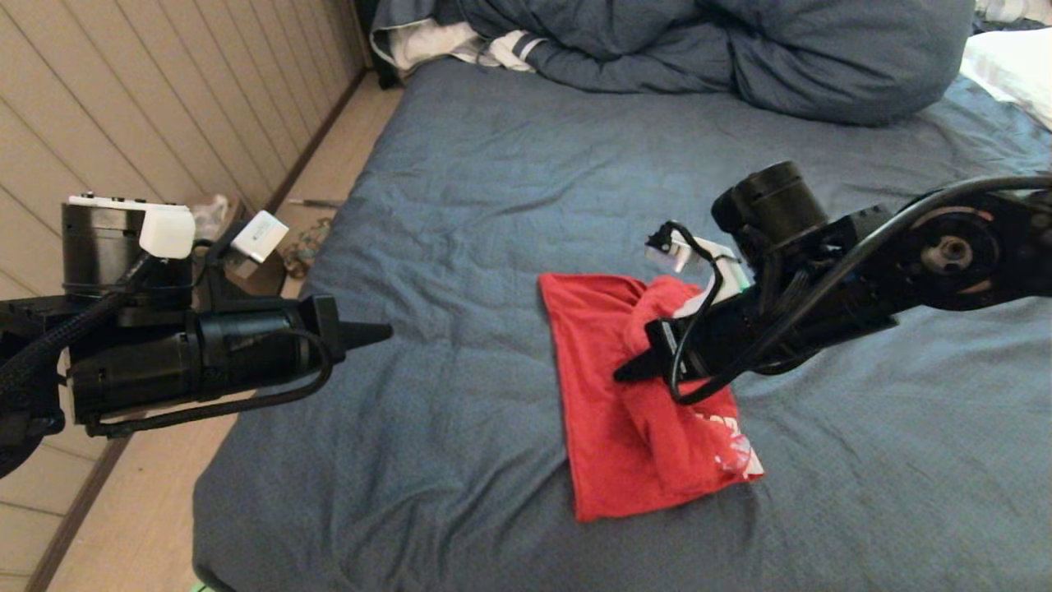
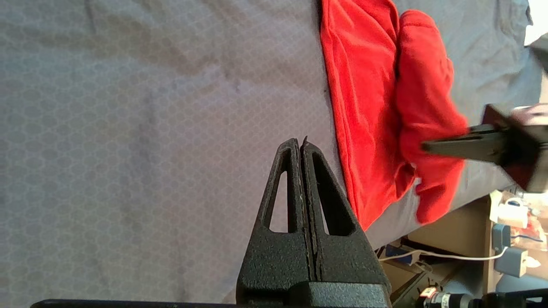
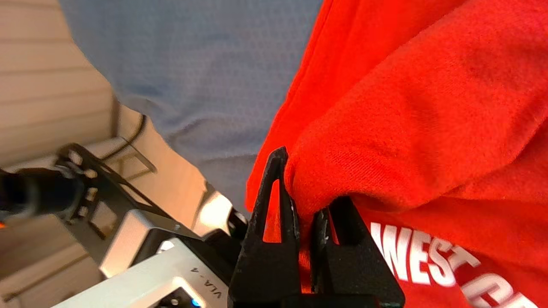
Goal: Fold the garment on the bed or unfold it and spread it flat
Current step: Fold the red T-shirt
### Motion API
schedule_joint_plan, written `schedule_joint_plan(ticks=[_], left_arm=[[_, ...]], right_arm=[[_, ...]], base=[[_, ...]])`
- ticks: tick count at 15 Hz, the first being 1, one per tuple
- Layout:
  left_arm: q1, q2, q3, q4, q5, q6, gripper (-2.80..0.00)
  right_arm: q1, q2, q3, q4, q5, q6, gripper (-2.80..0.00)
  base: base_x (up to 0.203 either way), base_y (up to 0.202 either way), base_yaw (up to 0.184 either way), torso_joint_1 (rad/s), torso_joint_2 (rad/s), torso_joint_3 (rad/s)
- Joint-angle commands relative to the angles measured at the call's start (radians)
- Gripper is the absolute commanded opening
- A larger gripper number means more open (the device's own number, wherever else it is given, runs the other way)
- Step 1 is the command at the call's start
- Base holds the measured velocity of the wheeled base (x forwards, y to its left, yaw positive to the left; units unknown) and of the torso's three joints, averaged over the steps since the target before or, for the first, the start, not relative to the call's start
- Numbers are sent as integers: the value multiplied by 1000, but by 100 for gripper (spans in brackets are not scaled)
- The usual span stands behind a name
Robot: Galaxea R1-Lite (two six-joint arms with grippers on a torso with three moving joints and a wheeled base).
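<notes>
Red T-shirt [image 1: 625, 395], partly folded into a long panel, lies on the slate-blue bed [image 1: 460, 205] a little right of centre in the head view, its near right corner showing white lettering and a pale graphic. Right gripper [image 1: 629, 370] is above the shirt's middle, its two black fingers [image 3: 274, 214] pinched on a fold of the red cloth, which bulges up in a soft ridge from the clamp; the right wrist view shows the fabric caught between the fingers with white lettering just beside them. Left gripper [image 1: 374, 333] hovers over the bed's left side, well apart from the shirt, its jaws pressed together on nothing, as the left wrist view shows with bare sheet beneath it. Bunched dark-blue duvet [image 1: 740, 49] fills the far end of the bed, with a white striped cloth [image 1: 460, 45] at its left edge
</notes>
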Motion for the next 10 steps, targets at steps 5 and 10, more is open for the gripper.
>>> schedule_joint_plan(ticks=[5, 10], left_arm=[[-13, 9, 2, -2, -3, -5, -280], [-18, 5, 9, -2, -3, -5, -280]], right_arm=[[80, 63, -15, 4, -80, -1, -280], [89, 43, -20, 5, -90, -12, 0]], base=[[0, 0, 0, 0, 0, 0], [0, 0, 0, 0, 0, 0]])
